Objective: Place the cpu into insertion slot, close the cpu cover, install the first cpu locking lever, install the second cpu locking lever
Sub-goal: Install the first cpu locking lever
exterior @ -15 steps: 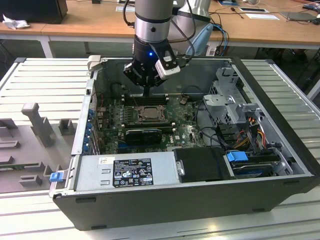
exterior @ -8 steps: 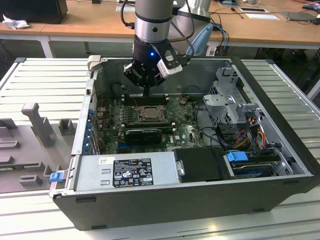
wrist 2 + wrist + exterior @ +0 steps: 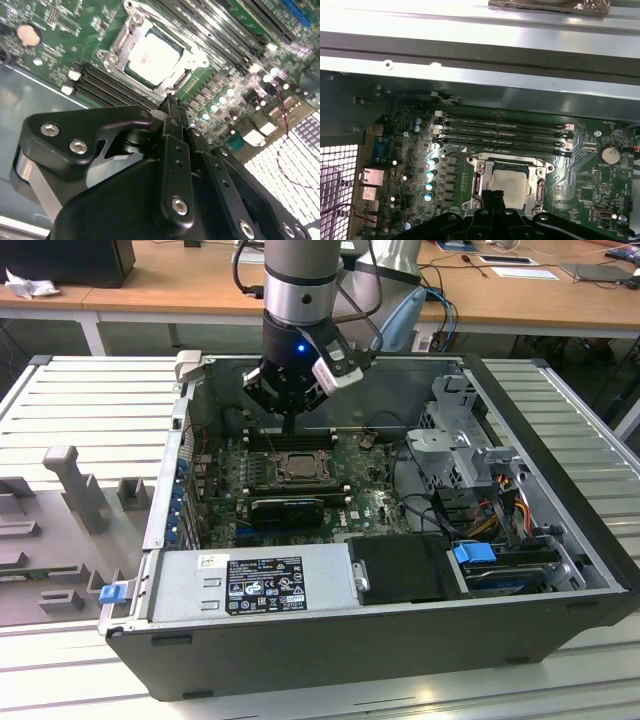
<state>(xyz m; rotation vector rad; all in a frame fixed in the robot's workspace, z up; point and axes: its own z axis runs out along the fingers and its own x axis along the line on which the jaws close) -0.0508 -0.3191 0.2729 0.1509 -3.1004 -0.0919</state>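
Ribbed grey surface carries an open computer case; upper middle of the exterior view, claw pressed together hangs just above cpu seated in insertion slot.

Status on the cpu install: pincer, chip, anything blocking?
Status: pincer shut, empty, tip by the insertion slot edge. The cpu seated in it, cpu cover flat around it. Nothing between the two.

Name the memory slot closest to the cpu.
The memory slot running right beside the cpu socket; the others lie beyond it, toward the case wall.
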